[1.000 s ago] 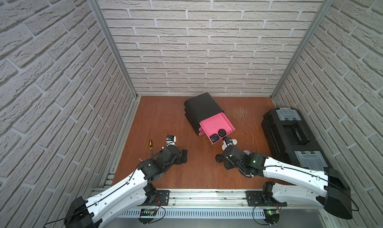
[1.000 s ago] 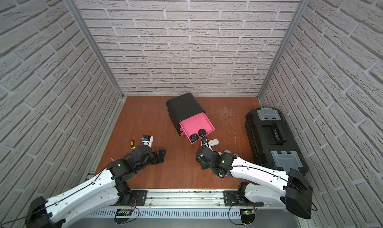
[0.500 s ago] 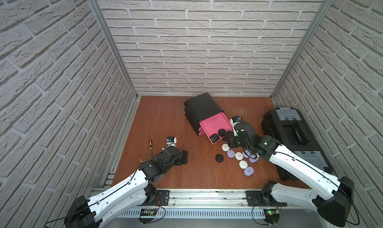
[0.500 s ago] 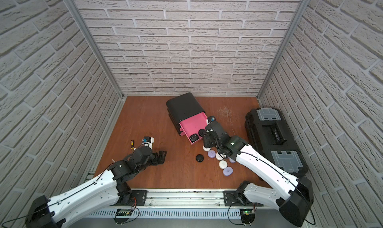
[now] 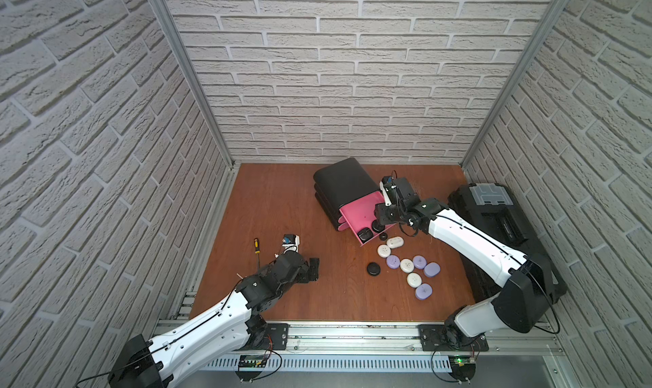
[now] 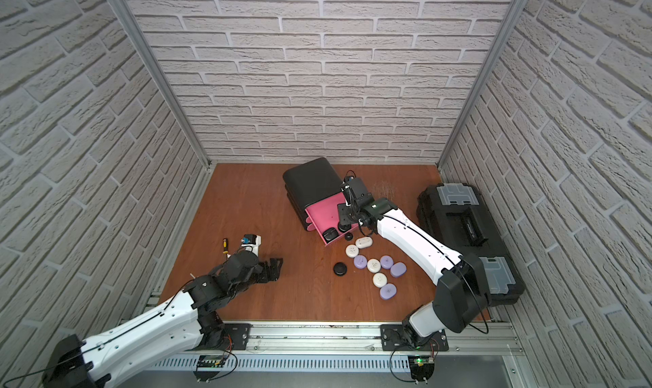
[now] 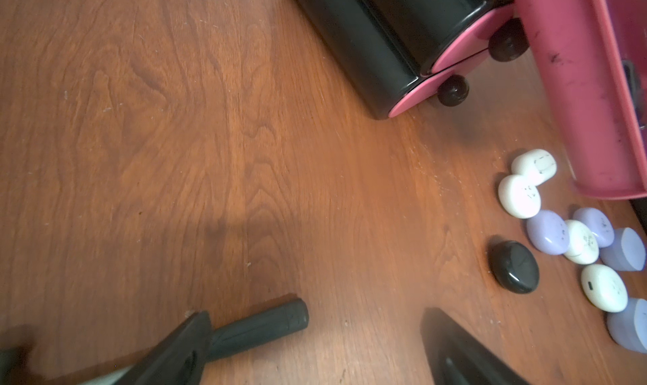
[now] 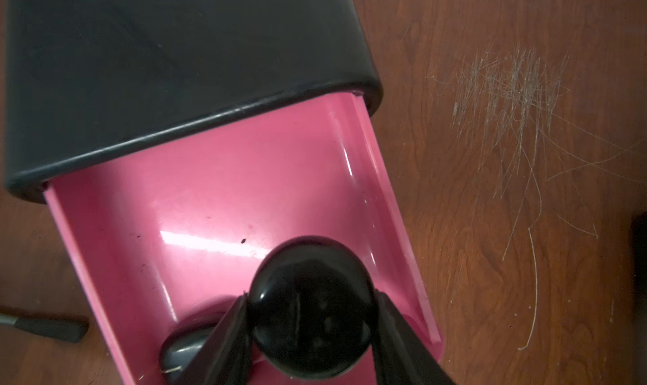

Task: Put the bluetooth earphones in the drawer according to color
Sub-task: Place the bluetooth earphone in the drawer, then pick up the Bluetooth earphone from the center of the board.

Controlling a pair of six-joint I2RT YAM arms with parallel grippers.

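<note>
my right tool (image 5: pixel 379 224) grips a black earphone case (image 8: pixel 311 313) by its sides. the open pink drawer (image 8: pixel 210 190) lies straight beneath it, front end, so i judge release a plain drop. left tool (image 5: pixel 314 270) gapes empty, well apart.

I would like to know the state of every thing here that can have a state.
top drawer, pulled out
two lower drawers, closed
left gripper, open
right gripper, shut on black case
toolbox, lid closed
cases on the table, lids shut
</note>
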